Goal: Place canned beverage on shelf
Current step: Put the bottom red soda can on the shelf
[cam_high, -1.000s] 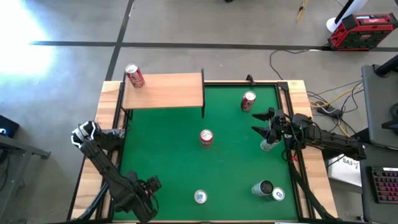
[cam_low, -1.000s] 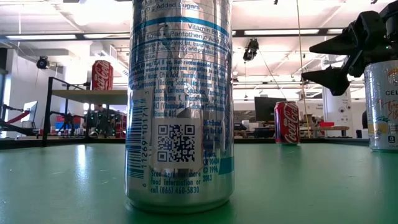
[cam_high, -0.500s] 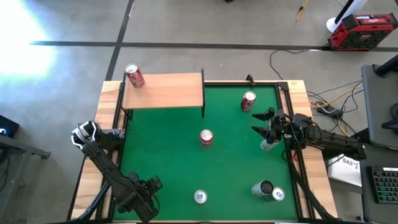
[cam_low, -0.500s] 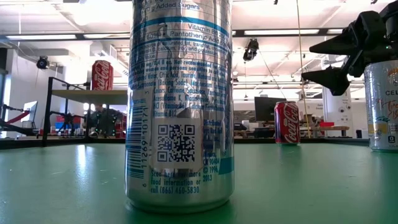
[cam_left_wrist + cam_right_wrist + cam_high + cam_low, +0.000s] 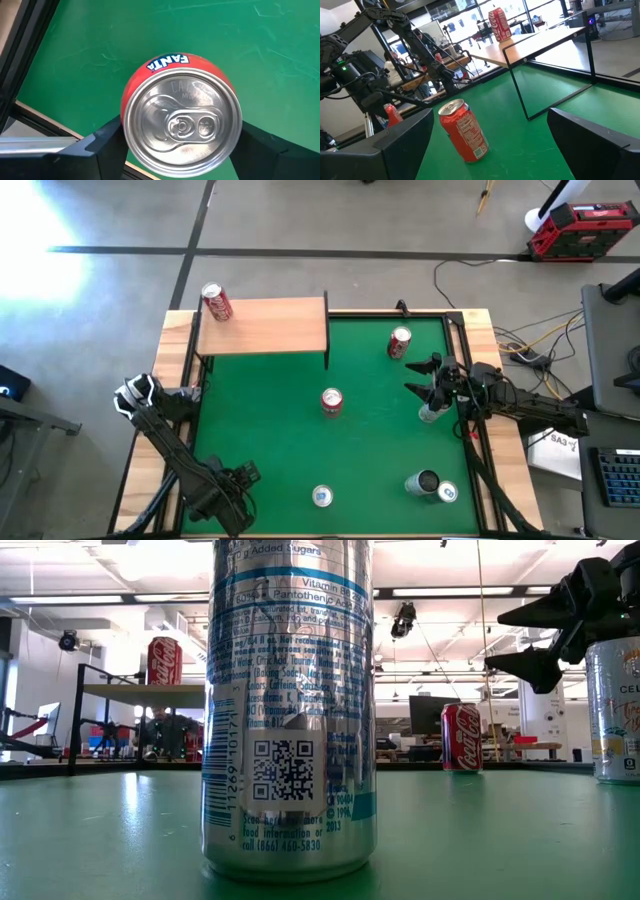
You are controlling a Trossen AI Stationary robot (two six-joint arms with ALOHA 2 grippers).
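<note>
Left tool (image 5: 175, 150) around orange can (image 5: 181, 117), green mat (image 5: 280, 65)

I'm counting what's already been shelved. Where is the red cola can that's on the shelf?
In the high view, the red cola can stands on the shelf at its far-left corner, at the table's far left, alone on the board.

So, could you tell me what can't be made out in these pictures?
- High view: the Fanta can is hidden under the left arm.
- Low view: the silver can fills the middle, its top cut off by the edge, and hides the mat behind.
- Low view: the far-right can, below the right hand, is cut by the edge.
</note>
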